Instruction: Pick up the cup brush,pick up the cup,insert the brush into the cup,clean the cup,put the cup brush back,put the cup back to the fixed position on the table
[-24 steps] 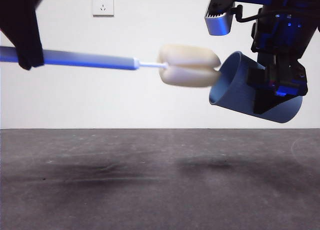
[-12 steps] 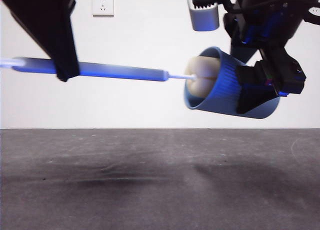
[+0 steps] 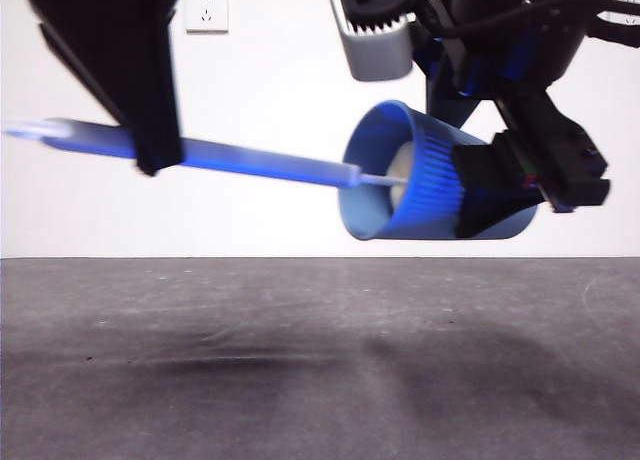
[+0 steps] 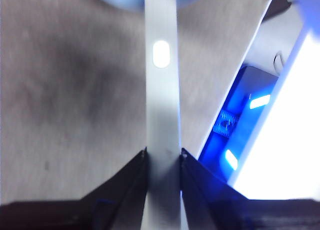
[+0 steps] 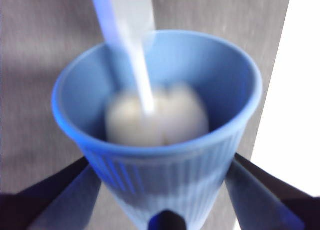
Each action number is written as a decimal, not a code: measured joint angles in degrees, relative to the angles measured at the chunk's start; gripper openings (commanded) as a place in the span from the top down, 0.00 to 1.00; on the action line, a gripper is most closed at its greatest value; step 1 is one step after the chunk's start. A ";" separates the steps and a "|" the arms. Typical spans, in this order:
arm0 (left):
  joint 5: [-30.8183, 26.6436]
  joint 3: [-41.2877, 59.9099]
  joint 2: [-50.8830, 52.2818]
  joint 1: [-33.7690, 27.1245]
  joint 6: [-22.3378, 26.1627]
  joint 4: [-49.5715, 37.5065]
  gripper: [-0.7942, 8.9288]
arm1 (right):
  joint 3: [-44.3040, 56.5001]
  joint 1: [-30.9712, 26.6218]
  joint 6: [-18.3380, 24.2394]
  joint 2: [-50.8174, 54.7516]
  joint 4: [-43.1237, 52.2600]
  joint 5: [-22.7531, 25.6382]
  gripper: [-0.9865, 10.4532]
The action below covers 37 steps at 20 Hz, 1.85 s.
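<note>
Left tool pinches the slim blue-and-grey-handled cream-sponge cup brush, its long axis pointing three o'clock; sponge sits inside the ribbed blue plastic cup, which the right tool clamps

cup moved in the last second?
Yes. In the front view the cup has shifted toward the wall socket, over the brush head; the right gripper holds it clear of the table.

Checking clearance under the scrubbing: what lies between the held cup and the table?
Nothing. In the front view the cup, gripped by the right gripper, hangs over bare table; only soft shadows lie beneath.
</note>
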State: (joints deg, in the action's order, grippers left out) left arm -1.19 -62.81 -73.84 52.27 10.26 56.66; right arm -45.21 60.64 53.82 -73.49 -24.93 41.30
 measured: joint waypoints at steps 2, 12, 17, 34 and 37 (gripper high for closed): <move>-1.53 0.00 0.83 0.00 -0.39 3.61 0.93 | 0.00 -0.72 -0.39 0.00 -1.25 0.63 0.93; -2.12 0.00 3.58 0.00 -2.38 9.25 0.93 | 0.00 -1.09 -2.45 0.00 -1.29 0.70 0.93; 0.13 0.00 0.74 0.33 -2.40 1.60 0.93 | 0.00 -1.03 -2.62 0.00 -0.28 -1.40 0.93; -7.21 0.04 4.68 1.11 -3.96 7.98 0.93 | 0.00 -1.11 -11.39 0.57 -1.11 2.45 0.93; -8.63 0.04 8.20 -0.15 -4.37 12.09 0.93 | 0.00 -1.11 -17.94 3.21 -1.31 3.50 0.93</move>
State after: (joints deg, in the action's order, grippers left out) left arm -9.82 -62.76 -65.65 52.12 5.89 68.75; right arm -45.21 59.53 35.88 -70.28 -26.24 44.80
